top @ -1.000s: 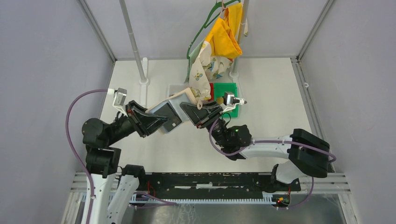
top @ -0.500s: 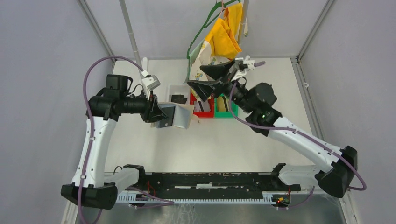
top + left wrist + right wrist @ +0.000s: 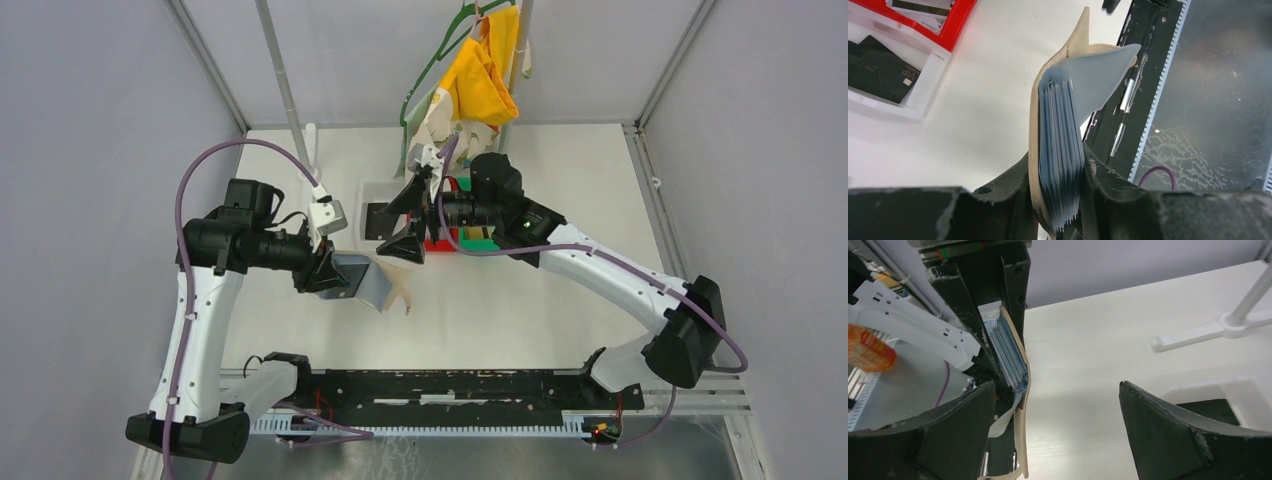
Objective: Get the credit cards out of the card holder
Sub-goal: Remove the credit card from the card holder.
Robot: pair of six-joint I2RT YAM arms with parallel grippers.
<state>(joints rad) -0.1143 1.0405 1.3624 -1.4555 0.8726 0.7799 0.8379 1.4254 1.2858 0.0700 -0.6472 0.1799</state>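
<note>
My left gripper (image 3: 345,275) is shut on the tan card holder (image 3: 385,287), held edge-up above the table. In the left wrist view its stack of clear sleeves (image 3: 1060,160) is clamped between my fingers, the tan cover (image 3: 1035,145) on the left. Whether credit cards sit in the sleeves cannot be told. Black credit cards (image 3: 378,214) lie in the white bin (image 3: 366,190); others (image 3: 923,7) lie in the red bin (image 3: 955,30). My right gripper (image 3: 410,218) stands wide open and empty, just right of the card holder (image 3: 1015,360), pointing at it.
A green bin (image 3: 484,238) stands right of the red bin (image 3: 437,243). Yellow and patterned cloths (image 3: 478,80) hang on a hanger at the back. A white pole stand (image 3: 305,165) rises behind the white bin. The black rail (image 3: 450,385) runs along the near edge.
My right gripper opened wide, swung out over the red bin, then came back left and low toward the card holder. My left arm drew the card holder slightly nearer.
</note>
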